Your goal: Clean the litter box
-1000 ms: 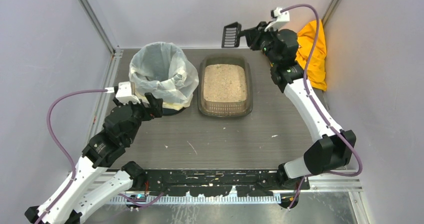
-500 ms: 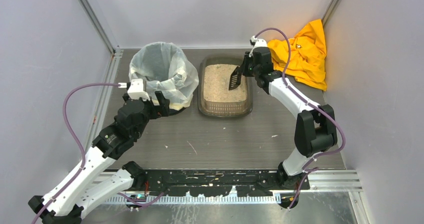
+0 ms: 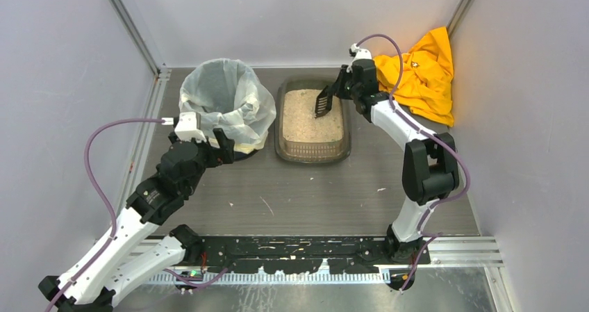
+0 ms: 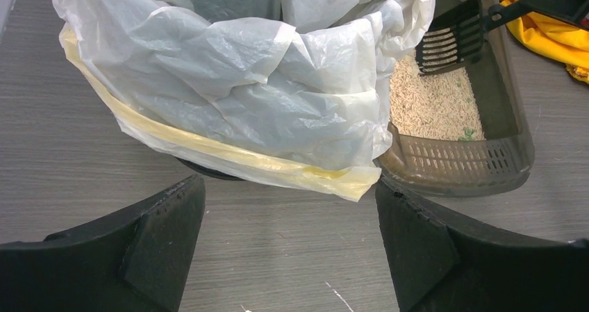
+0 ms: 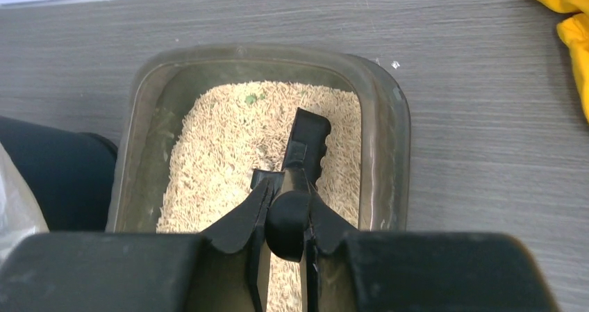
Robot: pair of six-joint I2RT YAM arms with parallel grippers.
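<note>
The grey, wood-grained bench (image 3: 312,194) carries everything. The round bin (image 3: 243,117), lined with a white plastic bag that spills over its rim, stands near the far-left corner. Just to its right, at the middle of the far edge, lies the litter box (image 3: 312,152), its long side running from far to near. It is a shallow brown-grey tray with rounded corners, and pale sandy granules cover its floor. Bin and tray stand side by side; the bag's loose fold hangs over the gap, so I cannot tell whether they touch. A crumpled yellow cloth (image 3: 417,76) sits in the far-right corner, clear of the tray.

The right claw (image 5: 285,215) reaches in over the tray's far-right rim and is clenched on the handle of a small black slotted scoop (image 3: 322,102). The scoop tilts blade-down over the far half of the granules; whether its edge touches them I cannot tell.

The left claw (image 4: 288,187) hangs high over the bench on the near side of the bin, released, its jaws wide apart and holding nothing.

A few green specks (image 4: 469,133) lie among the granules near the tray's near wall, and a few pale crumbs (image 3: 266,204) are scattered on the bench towards the near edge.
</note>
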